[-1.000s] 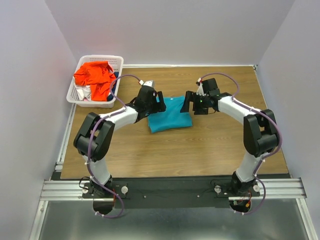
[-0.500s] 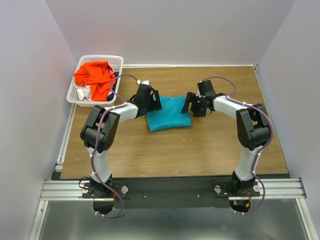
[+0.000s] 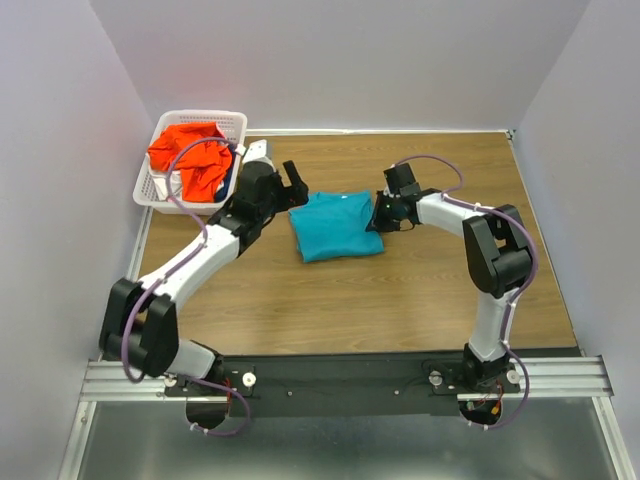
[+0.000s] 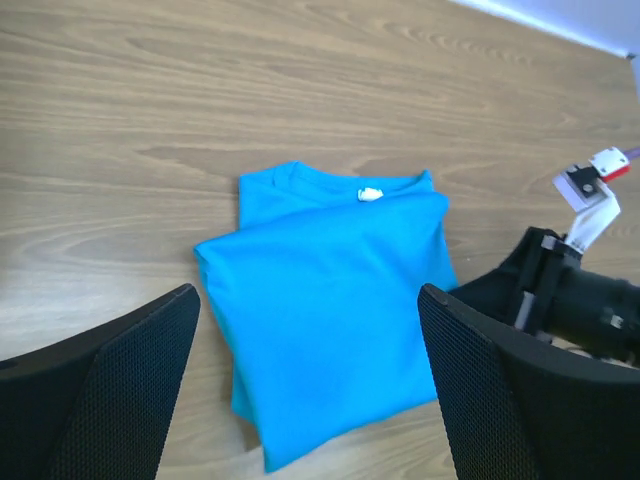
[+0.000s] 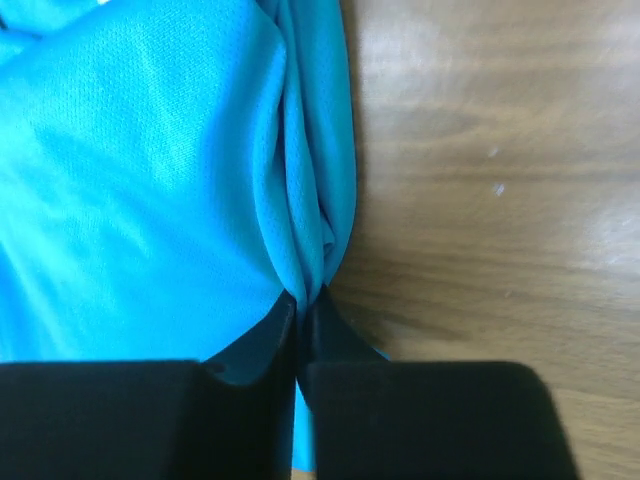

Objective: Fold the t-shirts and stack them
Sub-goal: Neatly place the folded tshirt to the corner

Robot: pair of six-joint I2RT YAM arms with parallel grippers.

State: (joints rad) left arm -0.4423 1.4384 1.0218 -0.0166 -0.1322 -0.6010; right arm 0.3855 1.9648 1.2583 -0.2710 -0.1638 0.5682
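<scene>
A teal-blue t-shirt lies folded on the wooden table, collar toward the far side. My right gripper is at its right edge, and in the right wrist view that gripper is shut, pinching a fold of the teal cloth. My left gripper hovers open just left of the shirt, apart from it. The left wrist view has the shirt between and beyond the wide-spread fingers of my left gripper. An orange-red t-shirt lies crumpled in the basket.
The white lattice basket stands at the far left corner, with a bit of white cloth under the orange one. The right arm lies low beside the teal shirt. Walls enclose the table on three sides.
My right gripper has closed on the teal shirt's right edge. My left arm has swung left toward the basket, off the shirt, with its jaws a little wider.
</scene>
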